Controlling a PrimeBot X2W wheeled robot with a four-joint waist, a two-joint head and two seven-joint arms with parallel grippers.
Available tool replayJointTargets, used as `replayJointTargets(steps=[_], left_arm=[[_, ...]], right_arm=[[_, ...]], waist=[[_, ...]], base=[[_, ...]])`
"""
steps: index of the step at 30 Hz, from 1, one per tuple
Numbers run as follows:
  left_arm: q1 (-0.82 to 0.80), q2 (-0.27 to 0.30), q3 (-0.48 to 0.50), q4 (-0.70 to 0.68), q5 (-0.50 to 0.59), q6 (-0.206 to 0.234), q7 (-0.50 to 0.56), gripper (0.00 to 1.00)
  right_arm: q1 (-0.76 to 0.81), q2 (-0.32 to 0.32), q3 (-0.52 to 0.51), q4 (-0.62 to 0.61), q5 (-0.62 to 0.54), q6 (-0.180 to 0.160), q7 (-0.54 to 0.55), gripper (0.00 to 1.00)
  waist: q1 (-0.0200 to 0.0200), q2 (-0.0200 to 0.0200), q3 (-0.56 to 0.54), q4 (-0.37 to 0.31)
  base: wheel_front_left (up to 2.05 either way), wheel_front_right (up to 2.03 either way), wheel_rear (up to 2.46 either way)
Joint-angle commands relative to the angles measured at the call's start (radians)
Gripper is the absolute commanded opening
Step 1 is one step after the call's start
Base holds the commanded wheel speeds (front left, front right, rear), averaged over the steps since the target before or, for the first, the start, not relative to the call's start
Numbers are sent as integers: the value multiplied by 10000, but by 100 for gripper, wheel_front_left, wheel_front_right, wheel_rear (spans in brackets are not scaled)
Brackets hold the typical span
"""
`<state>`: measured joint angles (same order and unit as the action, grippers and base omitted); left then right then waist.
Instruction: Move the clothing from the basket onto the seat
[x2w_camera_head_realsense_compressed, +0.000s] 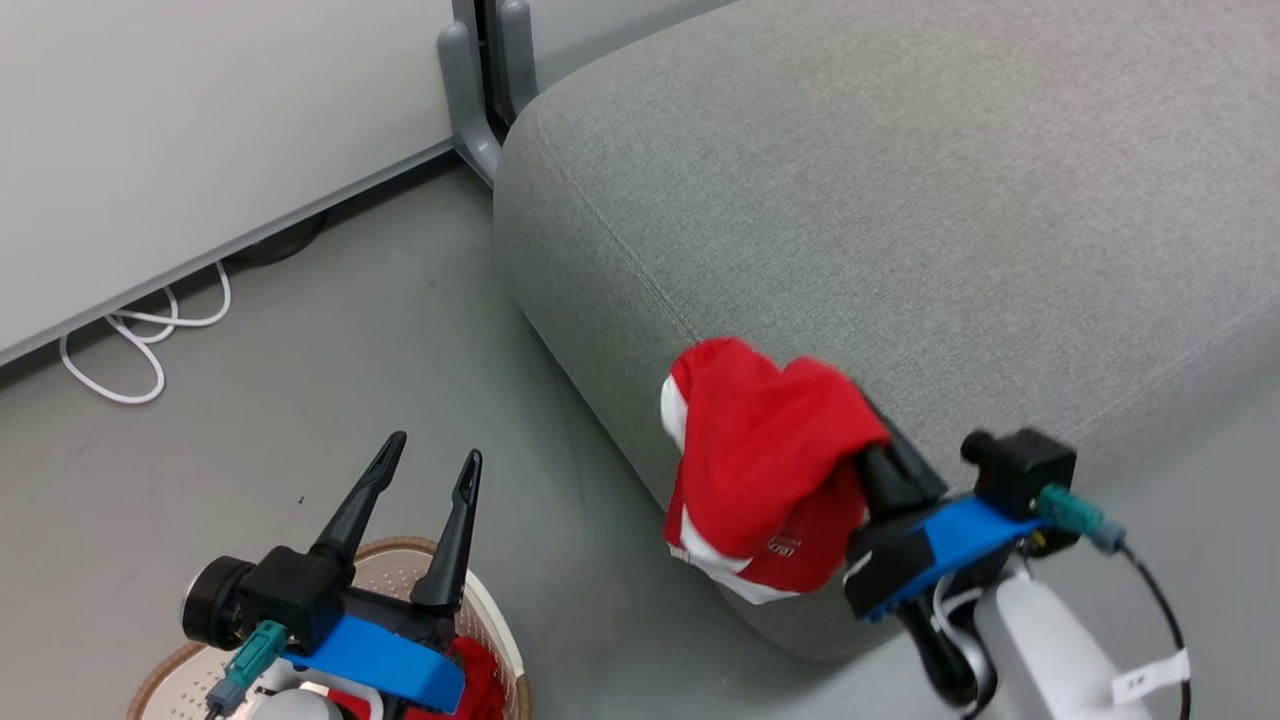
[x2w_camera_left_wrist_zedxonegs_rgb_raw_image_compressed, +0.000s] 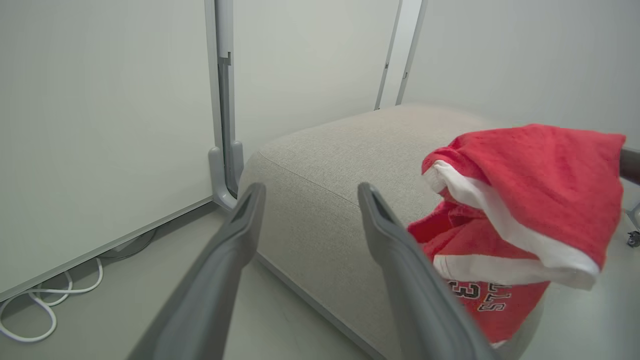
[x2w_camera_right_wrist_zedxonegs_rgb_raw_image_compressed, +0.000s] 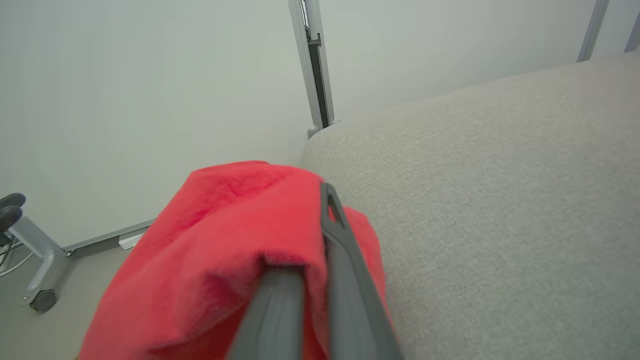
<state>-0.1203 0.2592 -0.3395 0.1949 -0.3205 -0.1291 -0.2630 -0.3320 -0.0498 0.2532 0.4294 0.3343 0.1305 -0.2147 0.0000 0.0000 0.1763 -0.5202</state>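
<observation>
The right gripper (x2w_camera_head_realsense_compressed: 885, 460) has its jaws clamped on the red clothing (x2w_camera_head_realsense_compressed: 760, 460), by the edge of the seat (x2w_camera_head_realsense_compressed: 900, 200). The left gripper (x2w_camera_head_realsense_compressed: 435, 447) has its jaws wide apart above the basket (x2w_camera_head_realsense_compressed: 395, 548).

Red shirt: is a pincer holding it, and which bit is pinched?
Yes. The right pincer is shut on the red jersey, pinching a bunched fold; the rest hangs by the edge of the seat. The left pincer is open, holding nothing.
</observation>
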Motion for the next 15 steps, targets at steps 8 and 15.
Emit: replayJointTargets(steps=[8, 15], left_arm=[[-409, 280, 206, -470, 276, -25, -27, 100], [-944, 766, 100, -1116, 422, -25, -27, 100]], right_arm=[[-2545, -9, -1315, 675, -76, 5, 657, 0], [-5192, -36, -3274, 1854, 233, 5, 1047, 0]], waist=[[0, 0, 1129, -34], [0, 0, 2584, 232]], base=[[0, 0, 0], [0, 0, 0]])
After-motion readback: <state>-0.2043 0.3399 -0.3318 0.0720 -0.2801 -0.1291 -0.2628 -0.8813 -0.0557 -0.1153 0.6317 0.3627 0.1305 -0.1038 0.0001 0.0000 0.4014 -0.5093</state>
